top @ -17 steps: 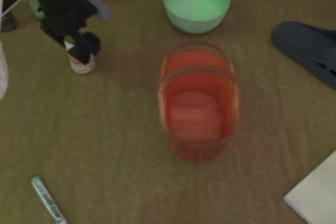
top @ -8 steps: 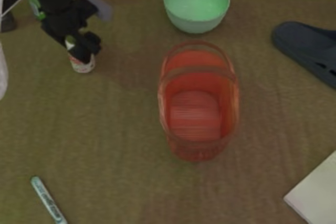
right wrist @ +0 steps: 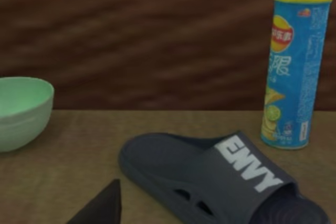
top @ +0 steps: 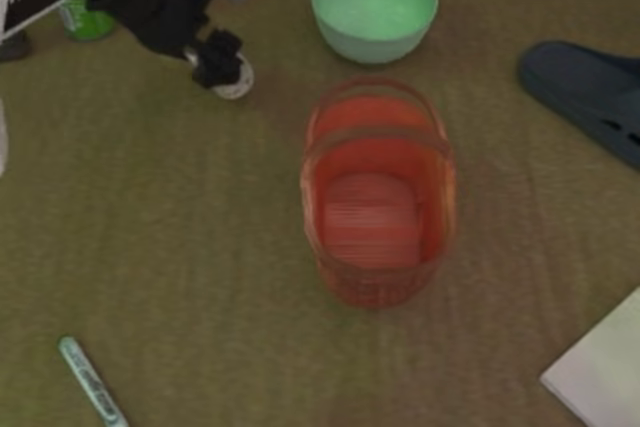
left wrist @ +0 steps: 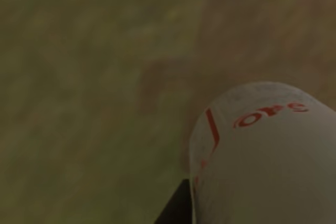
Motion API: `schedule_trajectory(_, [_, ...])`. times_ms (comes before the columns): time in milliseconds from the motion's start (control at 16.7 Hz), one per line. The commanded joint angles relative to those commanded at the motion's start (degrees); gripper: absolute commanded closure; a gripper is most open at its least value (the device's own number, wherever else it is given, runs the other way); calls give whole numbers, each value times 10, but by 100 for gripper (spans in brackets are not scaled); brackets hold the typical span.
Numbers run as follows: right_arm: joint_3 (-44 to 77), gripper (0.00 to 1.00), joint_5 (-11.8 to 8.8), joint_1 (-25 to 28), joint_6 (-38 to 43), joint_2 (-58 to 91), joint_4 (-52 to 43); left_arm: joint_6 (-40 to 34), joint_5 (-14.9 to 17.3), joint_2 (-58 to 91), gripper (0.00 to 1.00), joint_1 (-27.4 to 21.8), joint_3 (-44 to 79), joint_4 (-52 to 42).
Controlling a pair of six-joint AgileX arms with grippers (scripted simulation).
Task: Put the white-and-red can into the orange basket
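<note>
Left gripper point(top: 222, 65): clamped on the white-and-red can point(top: 238, 82), held at the far left of the table, well apart from the orange basket point(top: 312, 197) and to its far left. Seems to carry the can clear of the cloth, judging by the left wrist view, where the white curved side with red marks point(left wrist: 262, 156) hangs over blurred olive ground. Grips from above, probably so as to drop it straight down into the mint-green bowl.

Right arm: parked out of the top view, facing the far right of the table.

Olive cloth point(top: 200, 267): woven-looking and matt, covering the whole table; soft enough to keep things from sliding.

Basket: oval, translucent orange-red plastic with ribbed sides, standing upright at the centre with an open mouth and one thin arched handle across it. Empty inside.

Dark slipper point(top: 585, 97): rubbery, with vent holes and white lettering, lying flat at the far right.

Mint-green bowl point(top: 373, 9): smooth, round, just beyond the basket.

White flat sheet point(top: 600, 367): only a corner visible, near right.

Blue snack tube point(right wrist: 291, 72): tall cylinder with a yellow lid, upright beyond the slipper.

Green can point(top: 80, 19): far left, partly hidden by the arm.

Teal pen-like stick point(top: 90, 382): slim, near left.
</note>
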Motion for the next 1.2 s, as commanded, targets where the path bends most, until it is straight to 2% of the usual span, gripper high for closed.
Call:
schedule_trajectory(540, [0,0,0,0,0,0,0,-160,309,-125,100,-40,-248,518])
schedule_trajectory(780, [0,0,0,0,0,0,0,-223,430,-183,100,-56,-352,717])
schedule_trajectory(900, [0,0,0,0,0,0,0,-247,477,-207,100,-62,-391,785])
schedule_trajectory(1020, [0,0,0,0,0,0,0,-263,509,-224,100,-66,-418,828])
schedule_trajectory(1200, [0,0,0,0,0,0,0,-271,524,-233,100,-68,-431,848])
